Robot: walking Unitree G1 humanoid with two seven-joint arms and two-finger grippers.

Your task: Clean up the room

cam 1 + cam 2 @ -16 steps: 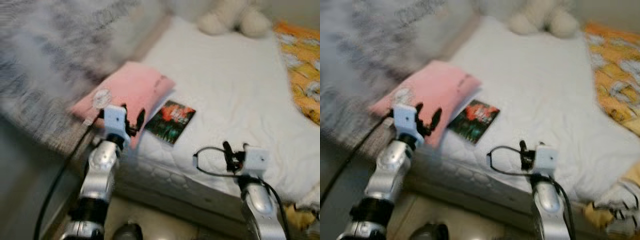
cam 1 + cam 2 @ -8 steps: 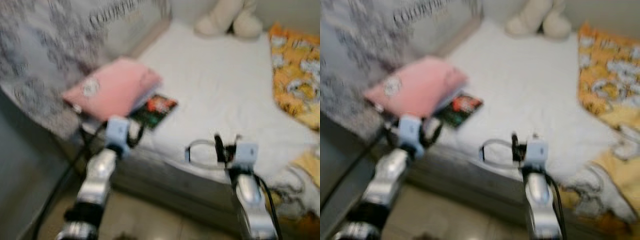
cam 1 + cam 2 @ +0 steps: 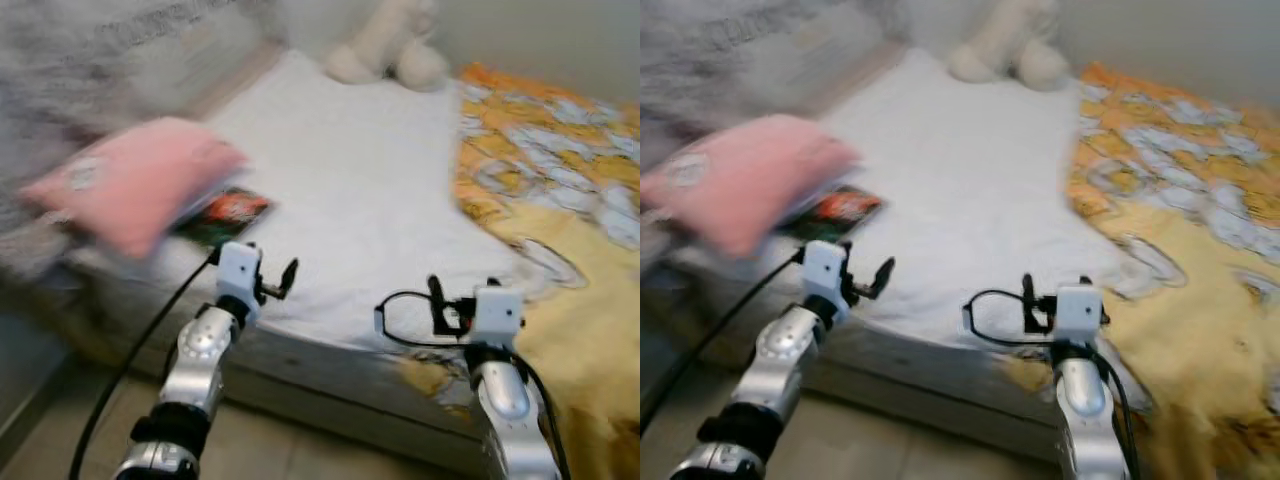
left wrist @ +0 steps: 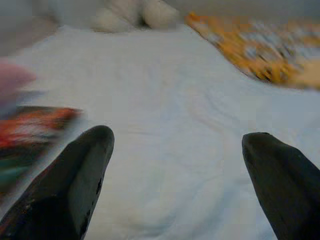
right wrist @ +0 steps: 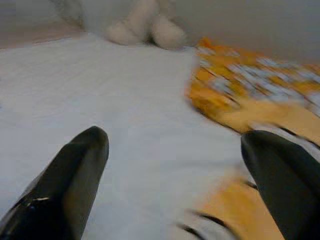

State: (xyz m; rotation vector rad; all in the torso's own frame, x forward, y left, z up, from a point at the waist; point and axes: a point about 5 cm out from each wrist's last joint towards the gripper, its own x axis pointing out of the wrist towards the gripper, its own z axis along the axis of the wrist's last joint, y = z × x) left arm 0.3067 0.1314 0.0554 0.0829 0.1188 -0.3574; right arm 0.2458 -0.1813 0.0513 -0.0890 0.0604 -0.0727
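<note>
A bed with a white sheet lies before me. A pink pillow rests at its left edge, with a red and green book tucked beside it. A cream plush toy sits at the far end. A yellow-orange patterned blanket covers the right side and hangs over the near edge. My left gripper is open and empty over the near edge, just right of the book. My right gripper is open and empty near the blanket's edge.
A grey patterned wall or hanging rises along the left of the bed. Tiled floor runs below the mattress's near side. A black cable trails from my left arm. The picture is blurred.
The whole view has swung to the right, so the pillow and book sit further left and more of the blanket shows. Both arms have moved sideways, fingers still apart.
</note>
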